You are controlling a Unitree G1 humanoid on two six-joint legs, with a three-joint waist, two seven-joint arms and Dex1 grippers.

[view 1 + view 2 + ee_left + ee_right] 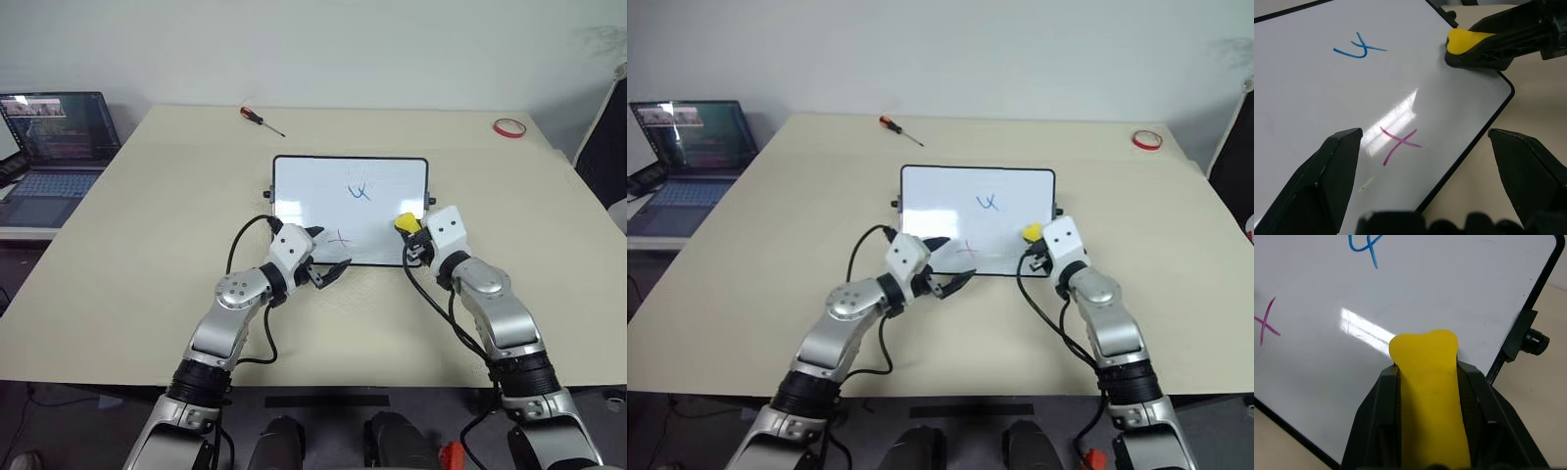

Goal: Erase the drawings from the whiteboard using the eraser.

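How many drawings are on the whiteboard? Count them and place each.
2. A blue squiggle sits in the upper middle of the whiteboard; a red cross sits near its front edge, by the left hand. The right hand hides no more.

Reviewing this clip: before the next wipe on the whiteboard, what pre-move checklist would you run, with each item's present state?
1. Eraser gripped by right gripper: ok, jaws shut on it.
2. Eraser over the whiteboard, near its right edge: ok; contact with the surface: cannot tell.
3. Marks left to wipe: not ok, blue squiggle and red cross remain.
4. Left gripper steadying the board: not ok, jaws open at the near edge, gripping nothing.
5. Path to the marks free: ok, nothing lies on the board between eraser and squiggle.
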